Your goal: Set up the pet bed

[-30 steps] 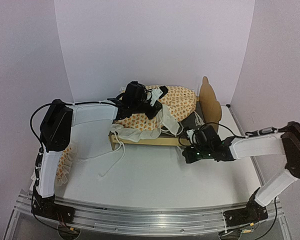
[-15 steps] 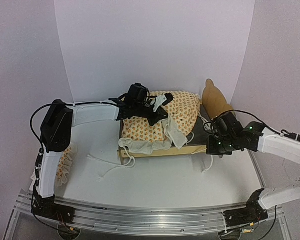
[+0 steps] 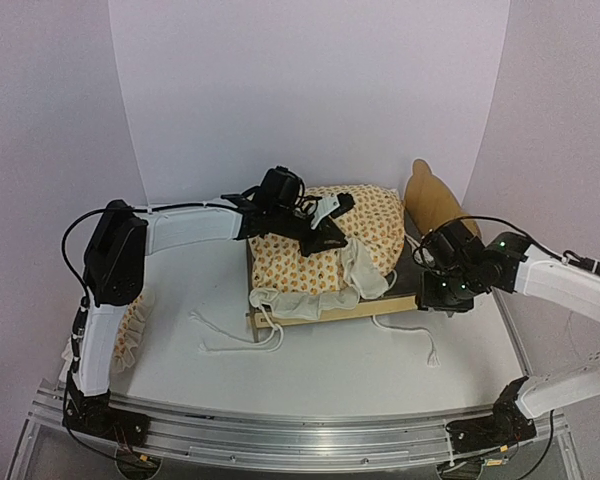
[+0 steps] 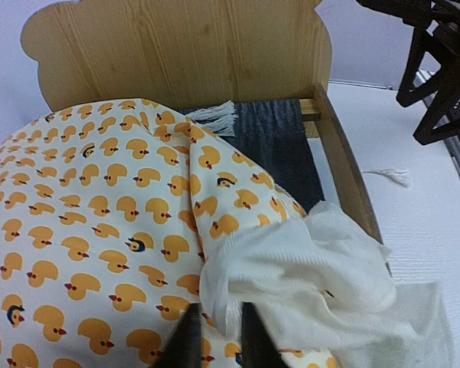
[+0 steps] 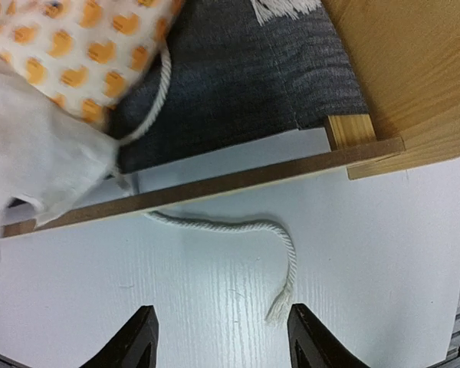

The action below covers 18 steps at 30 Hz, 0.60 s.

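Observation:
The pet bed (image 3: 330,312) stands mid-table, its scalloped headboard (image 3: 430,200) at the back right. A duck-patterned cushion (image 3: 305,262) lies heaped on it, leaving the dark grey base (image 4: 280,146) bare beside the headboard (image 4: 176,54). My left gripper (image 3: 330,222) rests on the cushion (image 4: 84,230). In the left wrist view the gripper (image 4: 221,339) is open by a narrow gap, with a fold of the white ruffle (image 4: 291,268) lying between the fingers. My right gripper (image 3: 432,298) hangs beside the bed's side rail (image 5: 215,188). In its wrist view the gripper (image 5: 224,341) stands wide open above the table, holding nothing.
A small matching pillow (image 3: 130,325) lies at the left under my left arm. Loose white ties (image 3: 230,335) trail on the table before the bed; another tie (image 5: 238,226) lies just below the rail. White walls close in behind and on both sides.
The bed has slid right and turned, headboard towards the back. My right gripper has opened and drawn back from the rail. The left jaws have parted slightly on the ruffle.

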Each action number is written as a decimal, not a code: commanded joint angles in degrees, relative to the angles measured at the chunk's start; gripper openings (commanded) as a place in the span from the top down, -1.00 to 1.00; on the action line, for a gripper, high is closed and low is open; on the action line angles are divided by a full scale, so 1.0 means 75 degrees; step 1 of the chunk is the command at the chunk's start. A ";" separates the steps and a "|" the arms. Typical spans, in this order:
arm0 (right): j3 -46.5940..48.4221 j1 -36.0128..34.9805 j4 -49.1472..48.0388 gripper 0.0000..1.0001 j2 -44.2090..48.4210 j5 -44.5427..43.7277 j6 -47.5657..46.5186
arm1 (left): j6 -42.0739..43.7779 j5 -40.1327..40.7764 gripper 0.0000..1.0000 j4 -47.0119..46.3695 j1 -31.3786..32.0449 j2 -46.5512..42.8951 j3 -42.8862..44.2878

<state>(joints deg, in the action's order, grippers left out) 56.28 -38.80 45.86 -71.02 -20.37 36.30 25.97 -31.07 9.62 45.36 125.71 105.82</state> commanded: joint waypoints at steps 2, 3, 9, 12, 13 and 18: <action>0.1603 0.0511 -0.0370 -0.25 -0.1067 0.1233 -0.0145 | 0.0462 -0.0966 -0.26 0.1601 -0.0135 -0.0481 0.1003; 0.1841 0.0727 -0.0490 -0.26 -0.1430 0.1623 -0.0069 | 0.0415 -0.1104 -0.37 0.1810 -0.0194 -0.0559 0.1133; 0.2456 0.1525 -0.0897 -0.35 -0.2727 0.1993 0.0497 | 0.2215 -0.1459 -0.38 0.4431 -0.0636 -0.1260 0.1397; 0.2507 0.1731 -0.1434 -0.71 -0.3171 0.2507 0.0608 | 0.4704 -0.1279 -0.26 0.6376 -0.0722 -0.1835 0.0441; 0.2546 0.1733 -0.1652 -0.78 -0.3350 0.2694 0.0635 | 0.5333 -0.1132 -0.22 0.6763 -0.0762 -0.2059 -0.0036; 0.2384 0.1737 -0.2556 -0.71 -0.3858 0.2866 0.0835 | 0.6856 -0.0396 -0.39 0.6987 -0.1138 -0.2632 -0.1361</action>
<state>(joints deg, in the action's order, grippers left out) 73.34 -25.33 34.51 -98.36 -2.66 40.35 61.39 -38.07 53.83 38.01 108.97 101.36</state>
